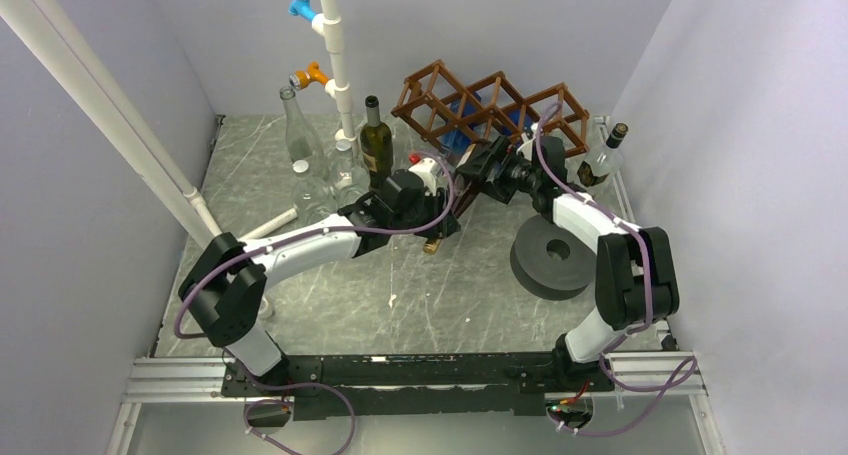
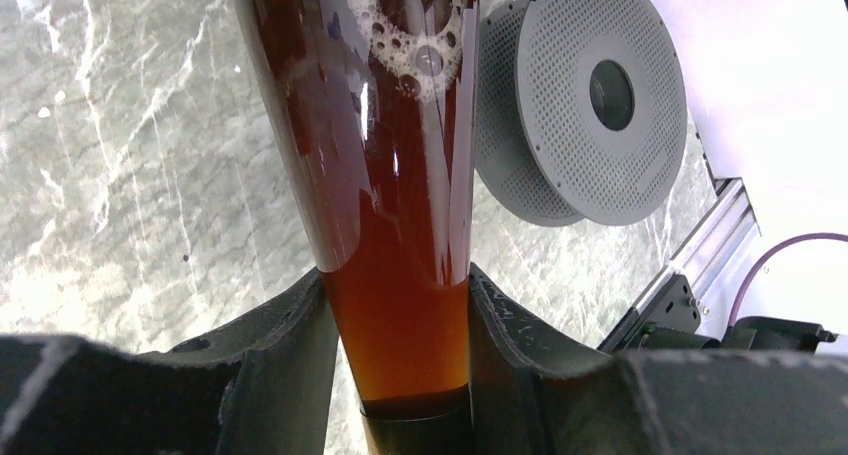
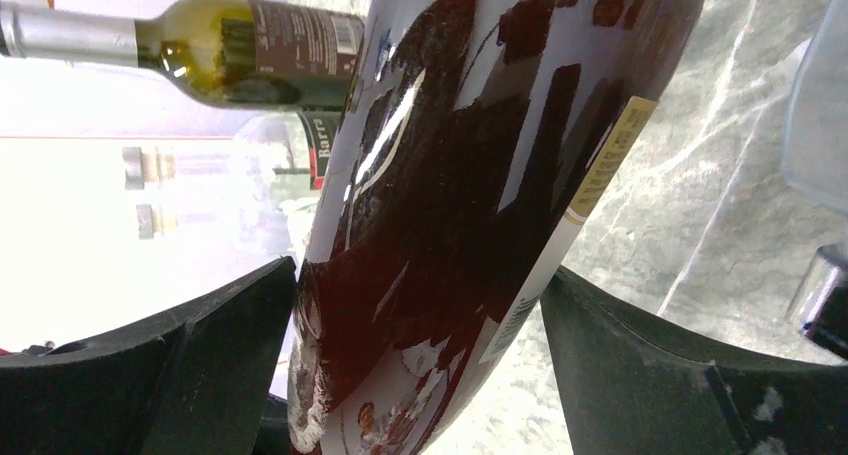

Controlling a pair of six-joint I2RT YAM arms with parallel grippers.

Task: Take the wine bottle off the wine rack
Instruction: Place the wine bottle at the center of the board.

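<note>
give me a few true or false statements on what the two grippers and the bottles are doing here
1. The left gripper is shut on the neck of the dark glass wine bottle holding amber liquid. True.
2. The grey perforated round spool sits on top of the brown wooden lattice wine rack. False: it lies on the marble table, beside the right arm.
3. The right gripper hangs open, away from every bottle. False: its jaws press on the wine bottle's labelled body.
4. A green glass bottle stands upright to the left of the rack. True.
</note>
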